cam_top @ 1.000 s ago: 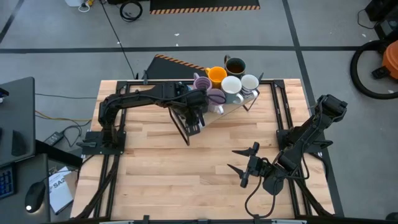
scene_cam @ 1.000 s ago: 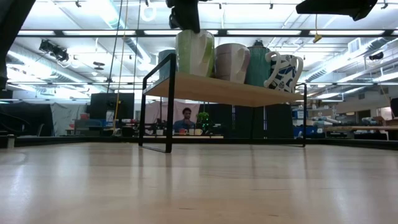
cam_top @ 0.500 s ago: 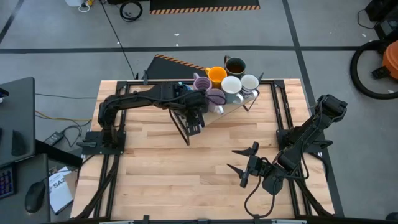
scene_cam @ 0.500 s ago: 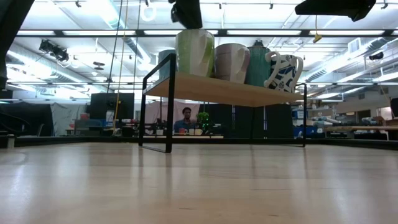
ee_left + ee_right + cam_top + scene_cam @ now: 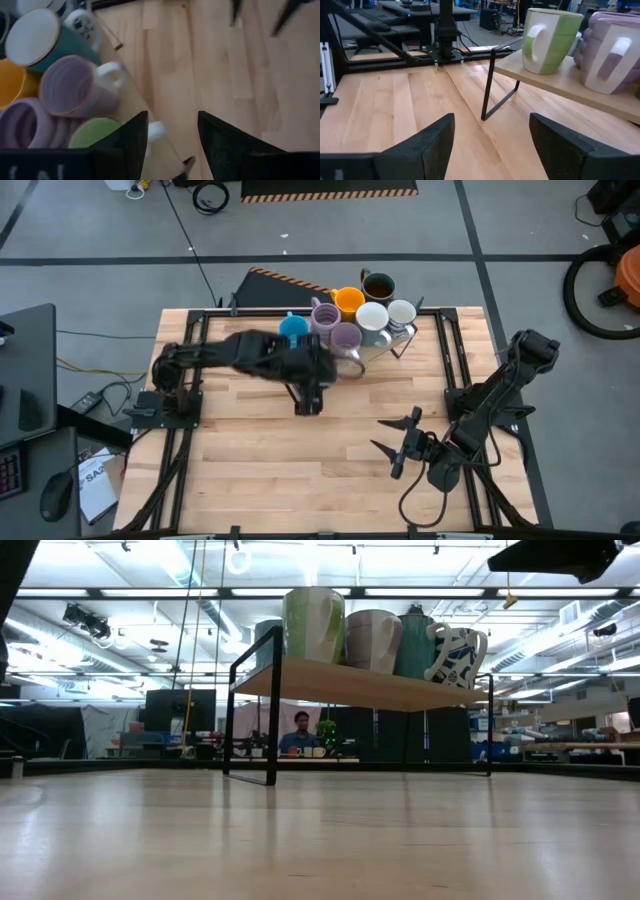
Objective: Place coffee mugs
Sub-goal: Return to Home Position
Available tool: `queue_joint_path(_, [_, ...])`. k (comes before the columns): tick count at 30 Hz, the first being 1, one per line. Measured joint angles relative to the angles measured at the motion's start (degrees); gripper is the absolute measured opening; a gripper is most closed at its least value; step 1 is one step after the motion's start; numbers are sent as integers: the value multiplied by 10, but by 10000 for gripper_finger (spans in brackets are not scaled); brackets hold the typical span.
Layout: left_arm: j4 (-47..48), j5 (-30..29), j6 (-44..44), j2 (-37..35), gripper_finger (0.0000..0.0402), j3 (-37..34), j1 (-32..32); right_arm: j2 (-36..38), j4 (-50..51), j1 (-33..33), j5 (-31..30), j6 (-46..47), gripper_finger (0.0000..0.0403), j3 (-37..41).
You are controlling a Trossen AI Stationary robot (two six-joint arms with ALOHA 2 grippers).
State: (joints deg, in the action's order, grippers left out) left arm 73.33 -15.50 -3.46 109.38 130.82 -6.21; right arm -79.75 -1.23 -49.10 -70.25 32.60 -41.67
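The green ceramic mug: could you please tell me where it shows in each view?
High view: not in sight; the left arm covers it.
Low view: green ceramic mug at the wooden shelf's left end.
Left wrist view: mug just past the left pincer.
Right wrist view: mug on the shelf's corner.
Shared landmark: the neighbouring lilac mug.

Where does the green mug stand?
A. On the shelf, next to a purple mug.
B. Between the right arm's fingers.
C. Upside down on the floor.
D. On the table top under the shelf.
A: the green mug stands upright at the end of the shelf, beside a purple mug; the left gripper and right gripper hold nothing, fingers apart.
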Motion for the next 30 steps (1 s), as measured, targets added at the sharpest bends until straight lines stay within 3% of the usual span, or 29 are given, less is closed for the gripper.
queue_joint_path(7, [-9,-20,5,0,163,0,-59,35,0,3,23,-17,228,23])
queue_joint_path(15, [-27,-34,2,-3,155,-25,-105,129,0,33,53,-16,196,79])
queue_joint_path(22, [-101,-36,16,-46,155,-141,-131,214,0,56,83,-52,184,121])
queue_joint_path(30, [-231,-36,41,-142,155,-321,-159,303,-3,67,87,-58,183,173])
